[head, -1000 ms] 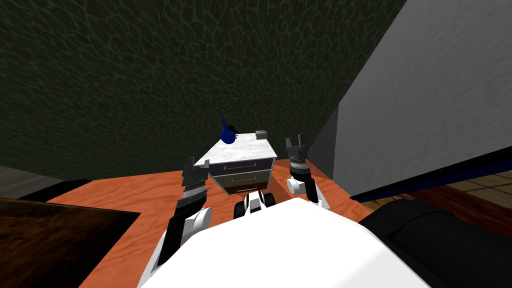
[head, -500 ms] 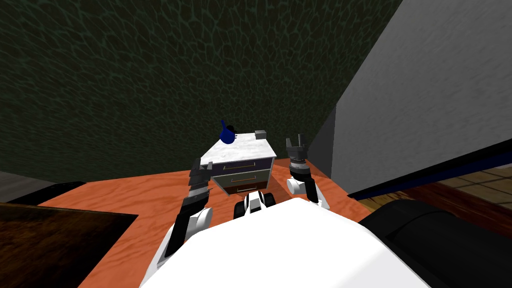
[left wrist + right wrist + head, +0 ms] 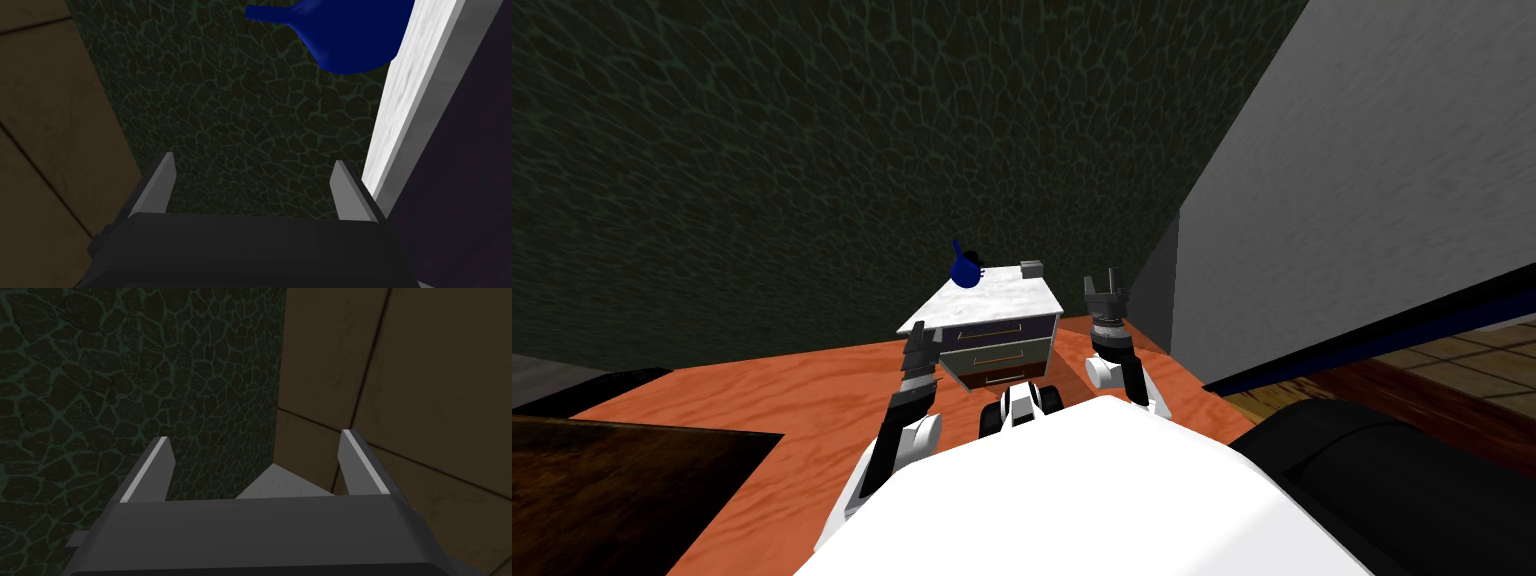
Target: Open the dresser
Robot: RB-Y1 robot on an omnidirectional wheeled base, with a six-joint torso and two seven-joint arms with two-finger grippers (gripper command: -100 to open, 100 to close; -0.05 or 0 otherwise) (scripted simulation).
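Dresser (image 3: 999, 352): small, 3 drawers, on the orange floor (image 3: 762, 400), back against a dark green cracked-pattern wall (image 3: 812, 150), straight ahead of the robot. A grey wall (image 3: 1362, 200) stands off to the dresser's right. White marbled top (image 3: 992, 297). Drawers from top to bottom are dark purple, grey and brown, each with a thin bar handle. All 3 fronts sit flush, closed.

On top, at the back: a blue jug-like thing (image 3: 967, 270) with a spout near the left rear corner, and a small grey box (image 3: 1032, 268) at the right rear corner, well apart from it.

Left gripper (image 3: 920, 337) is raised at the dresser's front left corner, level with the top drawer's left end. Its 2 fingers (image 3: 160, 190) stand apart, nothing between them. In the left wrist view, 1 finger is just beside the white top's edge, with the purple drawer front next to it; cannot tell if it touches. The blue jug shows beyond the fingertips.

Right gripper (image 3: 1105, 283) is held up just off the dresser's right side, near the grey wall. Its fingers (image 3: 357, 463) are spread and hold nothing.
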